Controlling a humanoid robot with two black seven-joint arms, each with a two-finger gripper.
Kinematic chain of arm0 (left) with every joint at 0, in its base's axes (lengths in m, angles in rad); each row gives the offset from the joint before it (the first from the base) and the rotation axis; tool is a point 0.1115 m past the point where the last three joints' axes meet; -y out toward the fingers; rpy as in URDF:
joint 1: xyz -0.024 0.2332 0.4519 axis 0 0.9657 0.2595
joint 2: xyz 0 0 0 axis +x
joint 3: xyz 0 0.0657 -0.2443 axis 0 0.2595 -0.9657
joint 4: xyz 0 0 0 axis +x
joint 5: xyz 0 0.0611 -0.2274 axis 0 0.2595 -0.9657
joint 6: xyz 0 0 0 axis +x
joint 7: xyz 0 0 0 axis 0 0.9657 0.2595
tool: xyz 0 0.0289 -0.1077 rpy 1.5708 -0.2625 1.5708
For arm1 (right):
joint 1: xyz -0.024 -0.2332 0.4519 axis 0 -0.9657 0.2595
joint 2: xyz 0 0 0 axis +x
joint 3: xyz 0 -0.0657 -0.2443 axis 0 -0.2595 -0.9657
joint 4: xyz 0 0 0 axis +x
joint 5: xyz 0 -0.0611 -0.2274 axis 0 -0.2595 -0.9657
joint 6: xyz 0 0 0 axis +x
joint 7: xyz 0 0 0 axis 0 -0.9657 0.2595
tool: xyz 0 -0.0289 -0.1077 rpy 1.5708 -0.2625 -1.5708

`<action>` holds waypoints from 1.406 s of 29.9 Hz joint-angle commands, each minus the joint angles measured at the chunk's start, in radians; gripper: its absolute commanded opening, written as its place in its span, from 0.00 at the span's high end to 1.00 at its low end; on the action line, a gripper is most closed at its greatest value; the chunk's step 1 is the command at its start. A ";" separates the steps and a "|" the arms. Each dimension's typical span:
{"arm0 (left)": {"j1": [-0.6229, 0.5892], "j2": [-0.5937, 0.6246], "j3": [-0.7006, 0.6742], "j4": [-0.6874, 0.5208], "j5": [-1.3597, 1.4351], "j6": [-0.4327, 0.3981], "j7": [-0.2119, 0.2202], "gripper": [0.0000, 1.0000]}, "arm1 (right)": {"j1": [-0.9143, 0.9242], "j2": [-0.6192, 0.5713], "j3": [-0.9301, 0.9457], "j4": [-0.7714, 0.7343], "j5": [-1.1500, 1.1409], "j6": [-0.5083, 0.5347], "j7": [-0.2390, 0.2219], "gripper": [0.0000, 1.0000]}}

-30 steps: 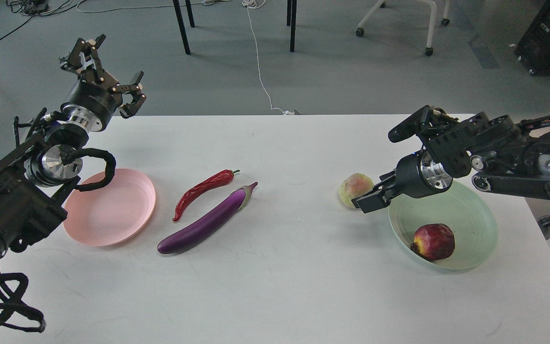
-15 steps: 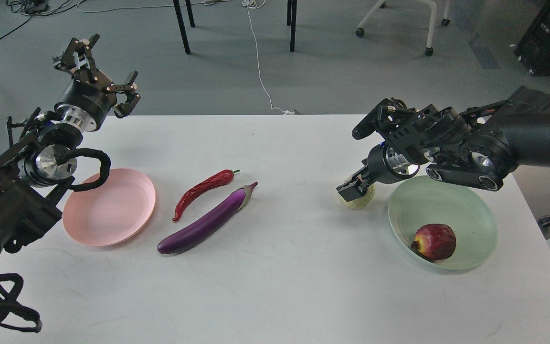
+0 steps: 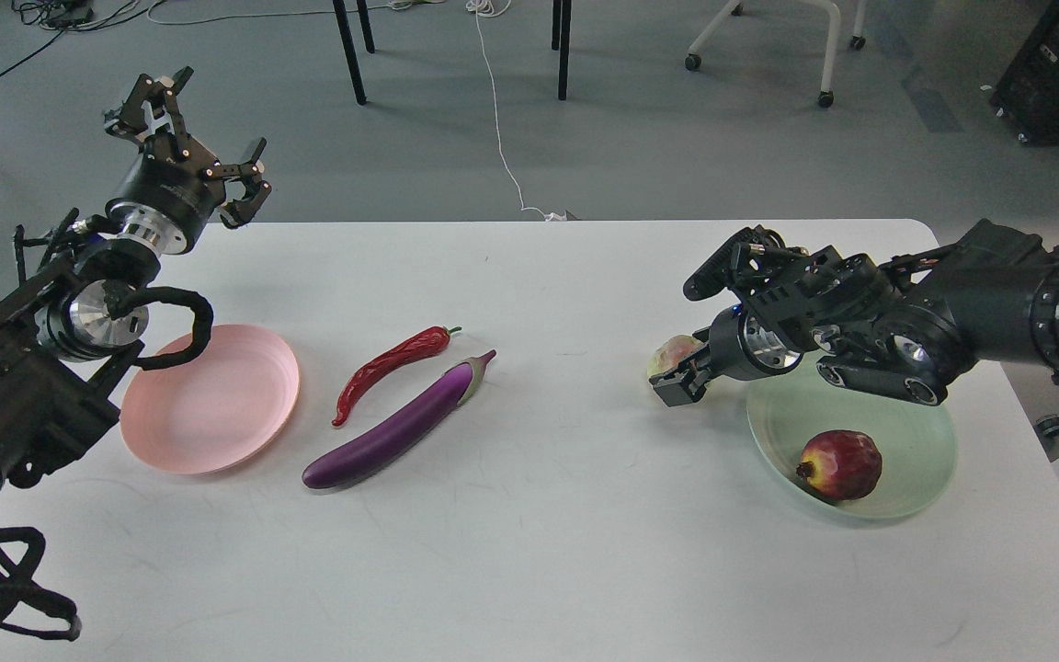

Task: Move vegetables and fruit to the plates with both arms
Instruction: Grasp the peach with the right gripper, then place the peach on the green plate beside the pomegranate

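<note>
**Claw at the peach**

Our right claw (image 3: 677,379) sits against the peach (image 3: 674,352) on the worktop (image 3: 529,533), beside the green plate (image 3: 916,478) holding the pomegranate (image 3: 842,464); its grip we cannot tell. Next, we judge: secure, lift, carry across. Our left claw (image 3: 194,138) hangs spread.

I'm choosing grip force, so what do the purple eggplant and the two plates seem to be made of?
The long purple eggplant looks like glossy moulded plastic or rubber: bright highlights run along its even skin, so it is probably a replica. The round pale pink plate and round pale mint green plate look like thin matte plastic, with soft sheen and uniform colour.
</note>
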 commanded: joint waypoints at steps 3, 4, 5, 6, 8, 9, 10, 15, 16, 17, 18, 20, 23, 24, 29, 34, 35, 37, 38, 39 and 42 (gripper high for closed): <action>0.000 0.001 -0.001 0.001 0.000 0.002 0.000 0.02 | 0.023 -0.017 0.007 0.028 0.004 0.000 0.002 0.46; 0.000 0.000 -0.001 0.001 0.000 0.002 0.000 0.02 | 0.045 -0.032 0.009 0.038 0.004 -0.001 0.002 0.46; 0.000 0.001 -0.001 0.001 -0.002 0.002 0.000 0.02 | 0.068 -0.049 0.010 0.049 0.006 -0.001 0.002 0.46; 0.000 0.001 0.001 0.001 -0.002 0.002 0.000 0.02 | 0.094 -0.072 0.010 0.061 0.006 -0.001 0.003 0.46; 0.002 0.003 -0.001 0.001 -0.002 0.000 0.000 0.02 | 0.134 -0.119 0.010 0.106 0.001 0.000 0.003 0.46; 0.002 0.007 -0.001 0.001 -0.002 0.000 0.000 0.02 | 0.149 -0.147 0.007 0.127 -0.005 0.000 0.003 0.46; 0.003 0.014 -0.001 0.000 -0.002 0.000 0.000 0.02 | 0.158 -0.173 0.001 0.144 -0.009 0.002 0.003 0.46; 0.003 0.012 -0.001 0.000 -0.002 0.000 0.000 0.02 | 0.151 -0.291 -0.029 0.186 -0.103 0.000 0.003 0.45; 0.003 0.012 -0.001 0.000 -0.002 0.000 0.000 0.02 | 0.143 -0.319 -0.031 0.187 -0.120 0.000 0.003 0.45; 0.002 0.012 -0.001 0.000 -0.002 0.000 0.000 0.02 | 0.132 -0.340 -0.031 0.190 -0.127 0.000 0.003 0.45; 0.003 0.012 -0.001 0.000 -0.002 0.000 0.000 0.02 | 0.122 -0.360 -0.031 0.195 -0.132 0.000 0.003 0.45; 0.002 0.011 0.001 0.000 -0.002 0.000 0.000 0.02 | 0.103 -0.389 -0.031 0.202 -0.135 -0.001 0.003 0.44; 0.002 0.004 0.002 0.000 -0.002 0.000 0.000 0.02 | 0.068 -0.417 -0.030 0.204 -0.135 -0.005 0.003 0.39; 0.002 0.003 0.002 0.000 -0.002 0.002 -0.001 0.02 | 0.054 -0.417 -0.030 0.204 -0.135 -0.006 0.003 0.38; 0.002 0.003 0.002 0.000 -0.002 0.002 0.000 0.02 | 0.014 -0.426 -0.025 0.199 -0.135 -0.009 0.000 0.22; 0.002 0.004 0.002 0.000 -0.002 0.000 0.000 0.02 | 0.014 -0.434 -0.019 0.206 -0.134 -0.009 0.000 0.06; 0.002 0.004 0.002 0.000 -0.002 0.002 -0.001 0.02 | 0.014 -0.434 -0.014 0.206 -0.132 -0.009 0.000 0.04; 0.002 0.004 0.002 0.000 -0.002 0.000 0.000 0.02 | 0.019 -0.440 0.000 0.207 -0.132 -0.009 0.000 0.03; 0.002 0.004 0.002 0.000 -0.002 0.002 -0.001 0.02 | 0.023 -0.446 0.007 0.210 -0.131 -0.008 0.000 0.03; 0.003 0.006 0.002 0.000 -0.002 0.000 -0.001 0.02 | 0.031 -0.454 0.016 0.215 -0.129 -0.008 0.000 0.03; 0.002 0.014 0.002 0.000 -0.002 0.000 0.000 0.02 | 0.056 -0.461 0.065 0.219 -0.121 -0.005 0.002 0.03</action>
